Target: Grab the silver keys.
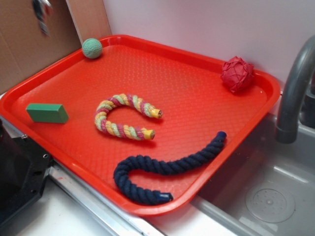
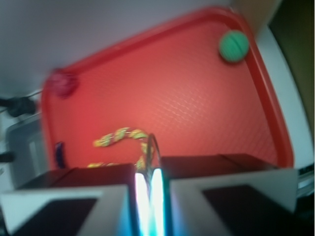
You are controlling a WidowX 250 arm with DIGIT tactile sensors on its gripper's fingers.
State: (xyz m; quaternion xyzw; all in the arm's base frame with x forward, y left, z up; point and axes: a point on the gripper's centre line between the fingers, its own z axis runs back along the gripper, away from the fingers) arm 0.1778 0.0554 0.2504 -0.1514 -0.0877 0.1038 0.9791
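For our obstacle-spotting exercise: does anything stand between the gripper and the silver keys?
Nothing visible does. In the wrist view the gripper looks closed on a thin metal ring, apparently part of the silver keys, with the red tray beyond it.

On the tray (image 1: pixel 187 78), far left corner: ball (image 1: pixel 92 48). Far right corner: second ball (image 1: pixel 237 73). Near the left rim: block (image 1: pixel 47 113). In the middle, right of the block: short rope (image 1: pixel 101 118), bent, both ends pointing right. In front of it, along the near right rim: long rope (image 1: pixel 162 167). Right of the tray: sink (image 1: pixel 275 196), with faucet (image 1: pixel 290 98) behind. Behind the left corner: cardboard (image 1: pixel 29 54). High above that corner: silver keys (image 1: pixel 42 14), pinched in the gripper (image 2: pixel 150 196).
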